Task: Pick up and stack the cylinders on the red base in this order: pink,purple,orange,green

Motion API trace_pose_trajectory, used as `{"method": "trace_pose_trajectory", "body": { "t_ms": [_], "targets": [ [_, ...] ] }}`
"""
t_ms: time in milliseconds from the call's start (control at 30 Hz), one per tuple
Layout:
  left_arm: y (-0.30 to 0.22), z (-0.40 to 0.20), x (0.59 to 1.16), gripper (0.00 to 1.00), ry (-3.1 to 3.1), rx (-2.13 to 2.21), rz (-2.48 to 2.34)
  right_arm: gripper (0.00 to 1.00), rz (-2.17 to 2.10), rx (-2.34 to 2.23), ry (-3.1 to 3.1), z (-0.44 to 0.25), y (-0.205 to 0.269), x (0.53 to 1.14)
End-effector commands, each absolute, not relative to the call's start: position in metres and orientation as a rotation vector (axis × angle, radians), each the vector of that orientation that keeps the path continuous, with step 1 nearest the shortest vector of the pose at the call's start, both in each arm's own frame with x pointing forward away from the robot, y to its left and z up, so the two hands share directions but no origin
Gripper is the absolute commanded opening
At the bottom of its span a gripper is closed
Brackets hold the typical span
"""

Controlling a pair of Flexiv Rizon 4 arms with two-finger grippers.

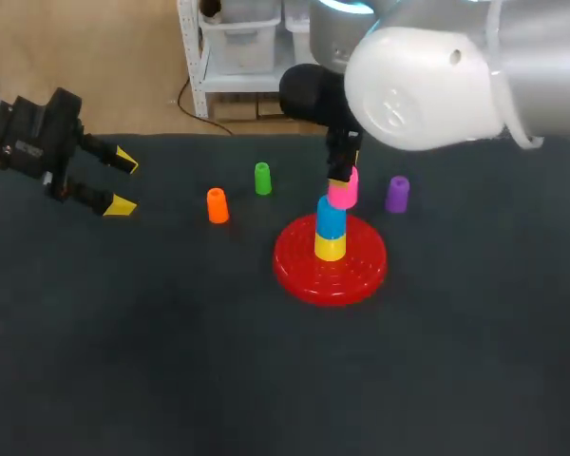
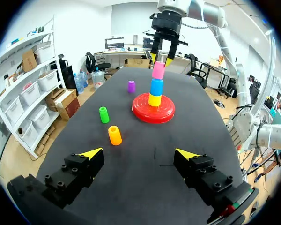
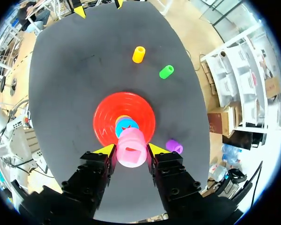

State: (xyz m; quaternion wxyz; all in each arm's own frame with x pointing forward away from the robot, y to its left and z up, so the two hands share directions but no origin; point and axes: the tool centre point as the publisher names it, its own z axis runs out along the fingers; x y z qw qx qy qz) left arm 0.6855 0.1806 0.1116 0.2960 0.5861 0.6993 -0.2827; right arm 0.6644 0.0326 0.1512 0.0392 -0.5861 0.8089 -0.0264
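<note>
The right gripper [image 3: 131, 151] is clamping the pink cylinder [image 3: 131, 157] between its two yellow-tipped fingers, one on each side. It is holding the cylinder directly over the middle of the red base [image 1: 299, 266]. A yellow cylinder [image 1: 330, 248] is standing on that base with a blue cylinder [image 1: 331, 218] sitting on top of it. The pink one is meeting the top of the blue one, set a little off to one side. Whether it is resting its weight there or hanging just above, I cannot tell.

The purple cylinder [image 1: 397, 194] is standing upright on the dark desk [image 1: 171, 361], just beside the base on the robot's right and towards the far edge. The green cylinder [image 1: 262, 179] and the orange cylinder [image 1: 217, 205] are standing upright on the left of the base, near each other but apart. The green one is sitting farther back and the orange one farther left.

The left gripper [image 1: 123, 182] is hanging over the far left part of the desk, well apart from all the cylinders. Its fingers are spreading wide with nothing between them.
</note>
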Motion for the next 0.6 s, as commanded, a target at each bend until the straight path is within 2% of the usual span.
{"method": "trace_pose_trajectory", "body": {
  "t_ms": [33,600],
  "targets": [
    [0.181,0.111,0.684,1.0,1.856,1.556,-0.748,0.0,-0.045,-1.833,2.489,0.145,0.041,0.675],
    [0.181,0.111,0.684,1.0,1.856,1.556,-0.748,0.0,-0.012,-1.895,2.515,0.128,0.051,0.658]
  ]
}}
